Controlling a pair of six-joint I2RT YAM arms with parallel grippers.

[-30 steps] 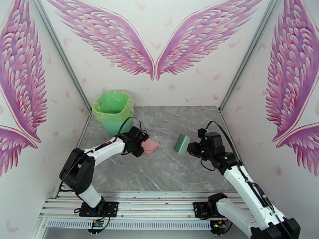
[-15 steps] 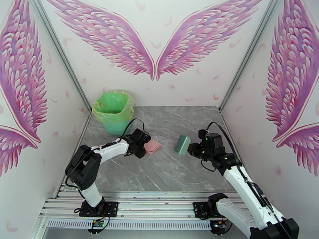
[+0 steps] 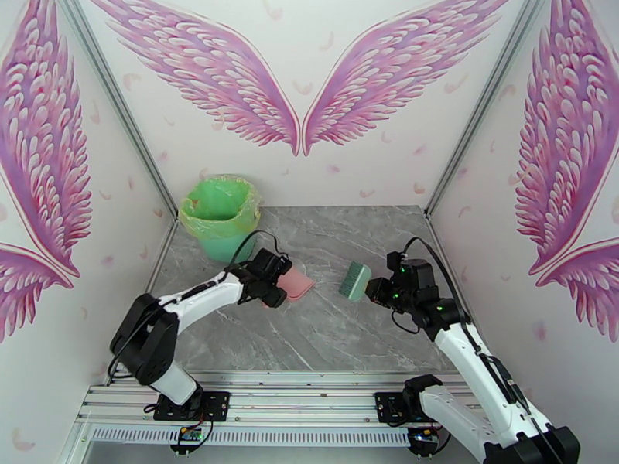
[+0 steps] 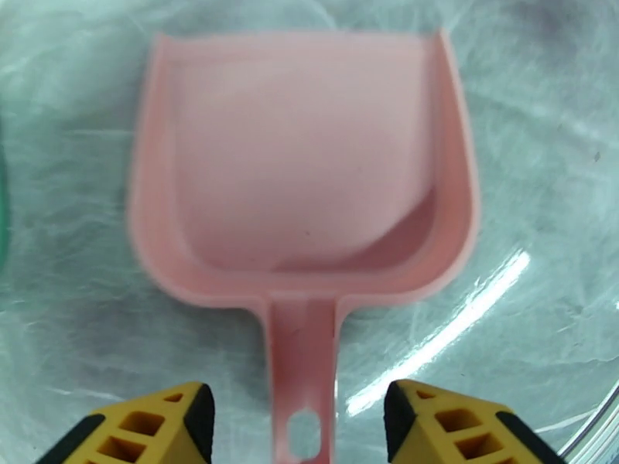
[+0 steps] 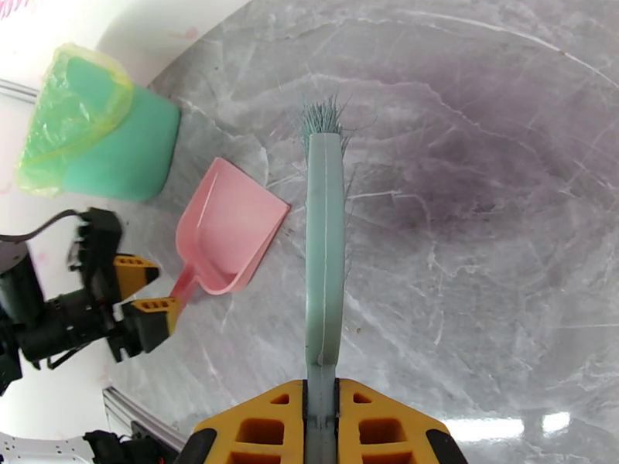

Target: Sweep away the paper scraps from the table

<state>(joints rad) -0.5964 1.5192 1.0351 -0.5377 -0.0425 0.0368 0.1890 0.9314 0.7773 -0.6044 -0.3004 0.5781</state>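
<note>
A pink dustpan point(image 3: 296, 284) lies flat on the grey marble table point(image 3: 325, 334), left of centre. My left gripper point(image 3: 271, 291) sits at its handle end. In the left wrist view the pan point(image 4: 302, 164) is empty, and the left gripper point(image 4: 298, 415) stands open, with a gap between the handle and each yellow finger. My right gripper point(image 3: 377, 289) is shut on the handle of a green brush point(image 3: 354, 281), held right of centre. In the right wrist view the brush point(image 5: 323, 249) points its bristles away from the right gripper point(image 5: 323, 404). The paper scraps are out of view.
A green bin point(image 3: 220, 214) with a pale green liner stands at the table's back left corner, just behind the left arm. The bin point(image 5: 93, 133) stands beyond the dustpan point(image 5: 228, 233) in the right wrist view. Walls with metal posts close in both sides.
My left gripper has opened off the dustpan's handle, and the pan has shifted slightly right and now rests on the table. The right arm and brush have barely moved.
</note>
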